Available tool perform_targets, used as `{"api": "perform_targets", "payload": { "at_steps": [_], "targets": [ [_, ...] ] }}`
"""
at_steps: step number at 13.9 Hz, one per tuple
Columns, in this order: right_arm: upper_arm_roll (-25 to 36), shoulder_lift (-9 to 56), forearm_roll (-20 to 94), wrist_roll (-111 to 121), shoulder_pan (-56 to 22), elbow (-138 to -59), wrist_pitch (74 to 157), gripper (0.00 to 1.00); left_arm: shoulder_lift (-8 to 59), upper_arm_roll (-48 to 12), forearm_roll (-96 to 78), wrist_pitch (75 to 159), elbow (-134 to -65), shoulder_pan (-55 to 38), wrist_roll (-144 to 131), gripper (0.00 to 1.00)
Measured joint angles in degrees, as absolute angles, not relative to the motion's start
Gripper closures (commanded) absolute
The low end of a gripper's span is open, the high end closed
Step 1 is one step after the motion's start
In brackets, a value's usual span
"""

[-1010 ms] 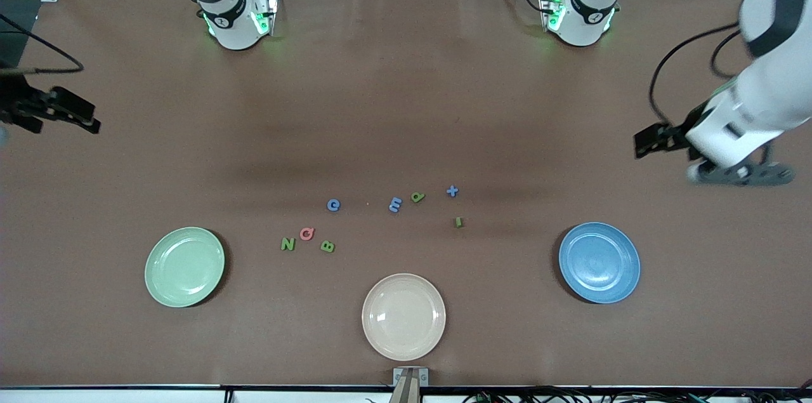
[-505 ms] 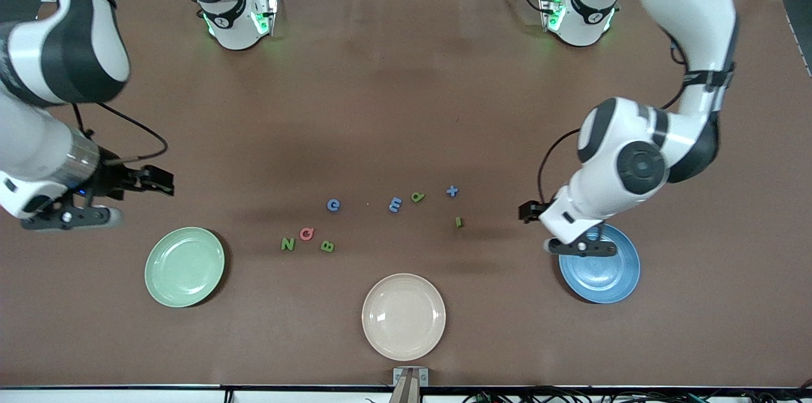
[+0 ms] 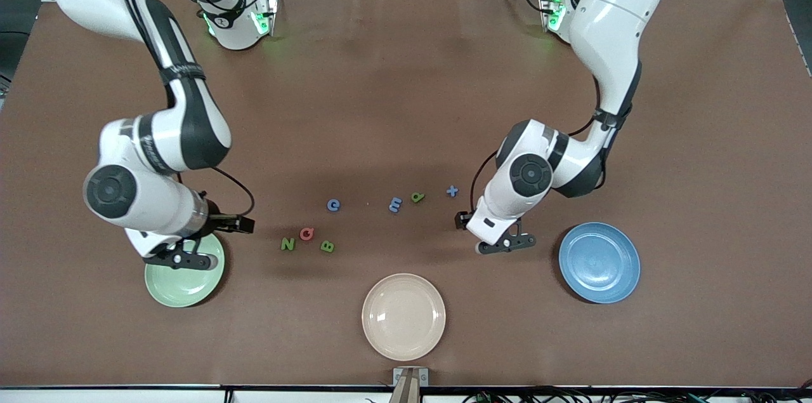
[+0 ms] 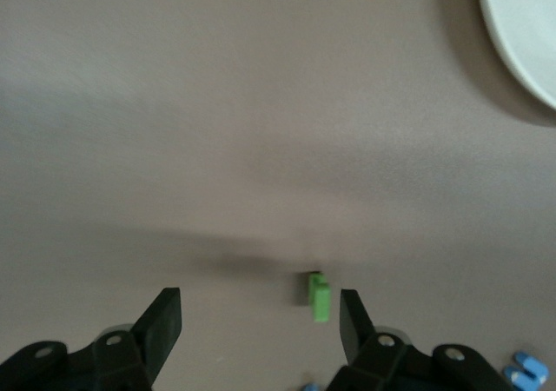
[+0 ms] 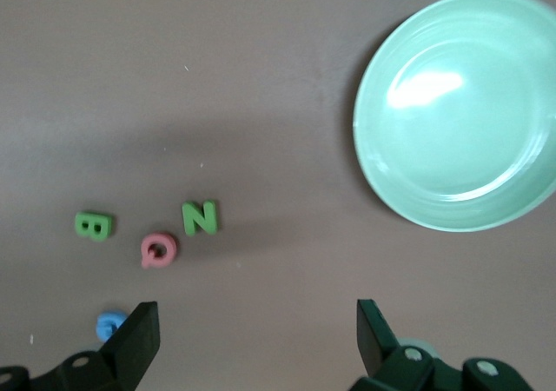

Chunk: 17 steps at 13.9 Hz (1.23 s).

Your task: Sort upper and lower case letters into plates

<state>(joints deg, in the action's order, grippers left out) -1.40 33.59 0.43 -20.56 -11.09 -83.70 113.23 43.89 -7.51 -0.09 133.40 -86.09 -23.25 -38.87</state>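
Brown tabletop [image 3: 393, 73] carries eight small letters and three plates, with no letter in a plate yet. Both arms have swung in from the table's ends within the last second. The left tool [image 4: 261, 308] has come down over the green i [image 4: 319, 295], its jaws apart with the letter between them, not yet gripped. The blue plate [image 3: 599, 263] lies nearby toward the left arm's end. The right tool [image 5: 252, 321] hangs wide open over the green plate's [image 3: 171, 292] rim, near the N [image 3: 288, 244], Q [image 3: 307, 233] and B [image 3: 327, 246]. Sorting looks about to begin with the i.
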Motion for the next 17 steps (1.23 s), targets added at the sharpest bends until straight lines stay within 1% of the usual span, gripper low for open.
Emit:
{"api": "perform_targets", "payload": {
  "at_steps": [4,6,9,10,11,12,13,14,15,17],
  "targets": [
    [-1.4,39.6,0.6,-25.6,-12.1,-83.7,122.5,0.00,48.4,-7.3,-0.1,138.5,-84.0,-25.1,-40.9,0.39],
    [-1.4,42.2,0.6,-26.6,-13.1,-83.7,124.6,0.00,49.7,-6.7,-0.1,138.9,-82.9,-26.3,-41.0,0.44],
    [-1.4,44.9,0.5,-27.8,-15.3,-83.6,126.6,0.00,49.8,-6.3,-0.1,138.3,-82.4,-27.0,-43.0,0.51],
    [-1.3,45.4,0.5,-27.9,-15.6,-83.6,128.0,0.02,49.8,-6.2,-0.1,137.8,-82.4,-27.0,-43.7,0.53],
    [-1.3,45.9,0.5,-27.9,-15.7,-83.6,129.0,0.07,49.8,-6.2,-0.1,136.8,-82.4,-27.0,-44.4,0.56],
    [-1.2,46.4,0.4,-27.9,-15.7,-83.6,129.6,0.13,49.8,-6.1,-0.1,135.4,-82.4,-27.0,-45.0,0.71],
    [-1.2,46.8,0.1,-27.9,-15.7,-83.6,129.9,0.19,49.8,-6.1,-0.1,134.3,-82.4,-27.0,-45.5,0.82],
    [-1.1,47.1,-0.1,-27.9,-15.7,-83.6,130.0,0.26,49.8,-6.1,-0.1,133.7,-82.2,-27.0,-46.1,0.95],
    [-1.1,47.3,-0.2,-27.9,-15.7,-83.6,130.0,0.31,49.7,-6.1,-0.1,133.2,-82.1,-27.0,-46.3,1.00],
    [-1.1,47.3,-0.3,-27.9,-15.7,-83.6,130.0,0.36,49.7,-6.0,0.3,133.1,-81.7,-27.0,-46.3,1.00]
  ]
}}
